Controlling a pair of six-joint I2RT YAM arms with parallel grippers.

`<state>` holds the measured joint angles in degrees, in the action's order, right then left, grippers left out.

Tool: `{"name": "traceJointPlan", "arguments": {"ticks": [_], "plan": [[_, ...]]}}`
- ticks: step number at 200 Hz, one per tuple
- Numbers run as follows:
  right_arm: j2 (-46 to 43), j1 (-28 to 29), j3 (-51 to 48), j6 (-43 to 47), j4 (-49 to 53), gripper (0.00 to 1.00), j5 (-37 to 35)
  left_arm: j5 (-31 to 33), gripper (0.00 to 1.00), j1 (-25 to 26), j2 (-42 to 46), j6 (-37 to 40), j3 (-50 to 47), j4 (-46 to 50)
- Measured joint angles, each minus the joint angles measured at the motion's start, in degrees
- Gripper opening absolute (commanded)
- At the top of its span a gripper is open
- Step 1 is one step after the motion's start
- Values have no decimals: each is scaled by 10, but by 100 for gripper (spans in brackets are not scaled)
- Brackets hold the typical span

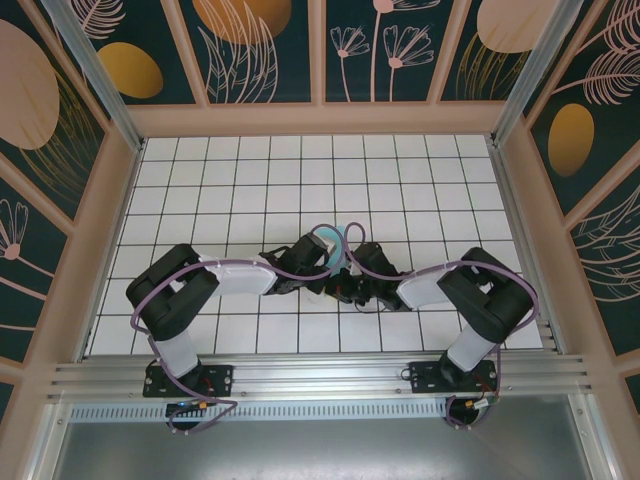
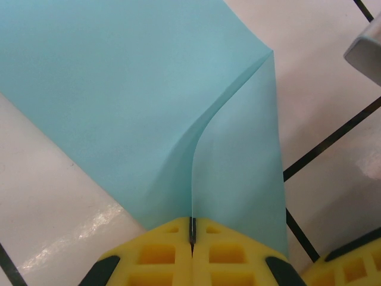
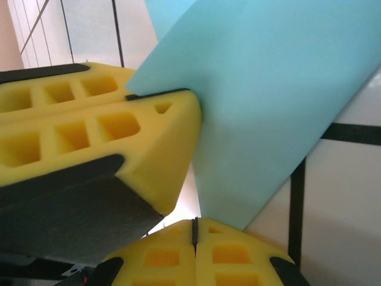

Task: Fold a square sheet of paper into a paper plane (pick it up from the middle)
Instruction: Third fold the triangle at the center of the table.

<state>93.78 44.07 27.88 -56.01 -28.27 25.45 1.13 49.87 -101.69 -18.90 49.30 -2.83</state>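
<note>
The square sheet of paper (image 2: 137, 89), light turquoise, is lifted off the tiles and bent along a soft fold (image 2: 202, 137). My left gripper (image 2: 192, 229) is shut on it, and the folded edge runs straight into the seam between its yellow fingers. From the right wrist camera the left gripper's fingers (image 3: 119, 137) pinch the paper (image 3: 268, 101) with a corner poking out. My right gripper (image 3: 194, 229) is shut just below them. The paper's lower edge ends at its tips, and a grip there is unclear. From above, both grippers (image 1: 332, 265) (image 1: 348, 283) meet mid-table at the paper (image 1: 338, 240).
The white grid-tiled table (image 1: 300, 170) lies under both arms, walled by a wooden frame with patterned panels (image 1: 320, 118). The right gripper's yellow finger (image 2: 351, 268) shows beside the paper's right edge, and a grey metal part (image 2: 366, 47) sits at the upper right.
</note>
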Motion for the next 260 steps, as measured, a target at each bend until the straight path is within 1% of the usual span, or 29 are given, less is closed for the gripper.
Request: {"name": "traceJointPlan", "arguments": {"ticks": [62,104,114,129,133,140,142,156,160,166,170,194,214,224,239,260], "plan": [[15,4,2,-1,-3,2,1,0,0,0,0,0,0,0],[9,4,3,0,3,3,-3,0,0,0,1,0,0,0],[3,4,3,2,12,3,-7,0,6,0,2,-1,0,2],[-14,0,3,8,33,4,-14,0,8,0,6,-7,0,10],[-20,-3,3,12,39,5,-15,0,11,0,9,-7,0,14],[-33,-10,3,17,49,5,-15,0,22,0,14,-9,0,20],[-37,-12,4,17,51,5,-15,0,23,0,16,-13,0,21],[-60,-35,6,28,62,6,-16,0,27,0,32,-19,3,36],[-64,-41,8,31,64,6,-16,1,29,0,37,-19,5,39],[-69,-52,12,36,65,6,-14,3,35,0,43,-21,11,45],[-70,-61,15,39,66,6,-12,3,36,0,47,-24,15,48],[-65,-95,42,64,83,6,-7,20,37,0,73,-29,41,61],[-46,-104,69,82,93,5,1,42,37,0,97,-37,44,70],[-32,-104,82,89,93,5,7,49,34,0,106,-42,44,77],[-8,-104,96,95,92,5,17,49,27,0,116,-52,43,86],[19,-104,104,102,95,5,23,27,21,-1,134,-68,37,86]]}}
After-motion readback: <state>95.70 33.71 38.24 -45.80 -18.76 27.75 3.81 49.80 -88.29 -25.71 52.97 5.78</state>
